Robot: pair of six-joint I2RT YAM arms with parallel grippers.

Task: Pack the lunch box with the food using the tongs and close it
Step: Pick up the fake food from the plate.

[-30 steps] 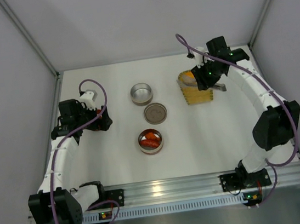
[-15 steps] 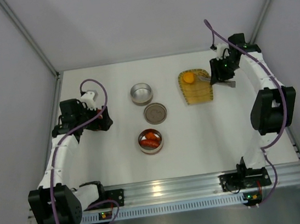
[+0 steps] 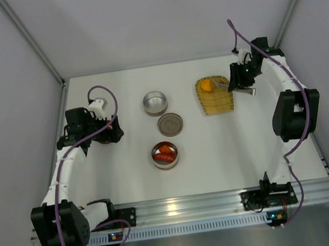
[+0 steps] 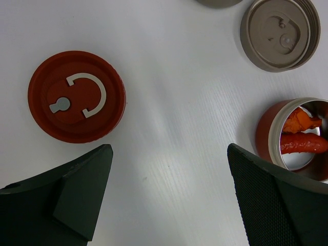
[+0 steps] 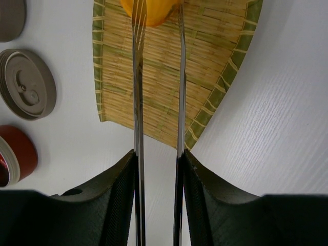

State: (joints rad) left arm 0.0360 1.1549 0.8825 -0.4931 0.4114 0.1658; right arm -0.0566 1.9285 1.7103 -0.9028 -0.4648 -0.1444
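Slim silver metal tongs (image 5: 137, 102) are clamped in my right gripper (image 5: 159, 154), squeezed partway. Both arms run out over the woven yellow bamboo tray (image 5: 215, 61), tips either side of the small round orange-yellow food piece (image 5: 154, 11) at its far corner; contact unclear.

Judgement: the piece is light, soft, probably slick and apt to roll. Pinch gently across its widest part, or the smooth metal will squirt it out.

One glossy red sausage and one orange food piece lie in the red-walled steel tin (image 4: 266, 128). Left gripper (image 4: 169, 148) gapes wide, empty, near the round red lid (image 4: 77, 102).

Versus a second ago: my wrist has backed off to the tray's right edge, uncovering it. Orange piece unmoved; left arm unchanged.
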